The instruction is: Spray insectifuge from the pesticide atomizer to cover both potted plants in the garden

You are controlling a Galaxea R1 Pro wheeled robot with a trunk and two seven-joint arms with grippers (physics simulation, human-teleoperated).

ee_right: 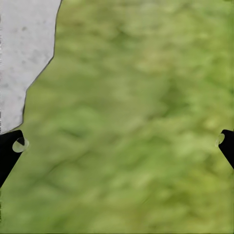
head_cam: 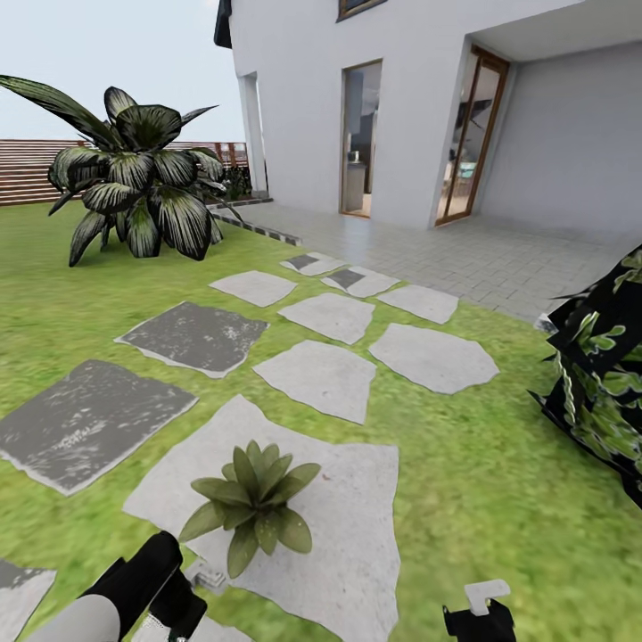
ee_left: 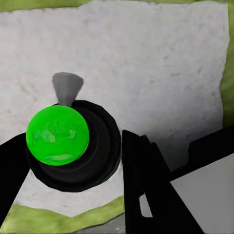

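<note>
Green-leaved potted plant point(head_cam: 252, 501), grey stone point(head_cam: 357, 499)

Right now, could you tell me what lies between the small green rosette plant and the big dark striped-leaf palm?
Head view: grey stepping stones and lawn separate rosette plant and palm.

The potted plant point(head_cam: 252, 504) sits on the nearest stepping stone point(head_cam: 357, 508), toward that stone's left side. Behind the stone more stepping stones point(head_cam: 325, 374) run back to the house point(head_cam: 401, 98) (its paved terrace point(head_cam: 464, 254) lies in front). A big palm point(head_cam: 143, 183) stands far left of the stone, the fence point(head_cam: 31, 169) behind it; a leafy shrub point(head_cam: 602, 374) stands to its right
</note>
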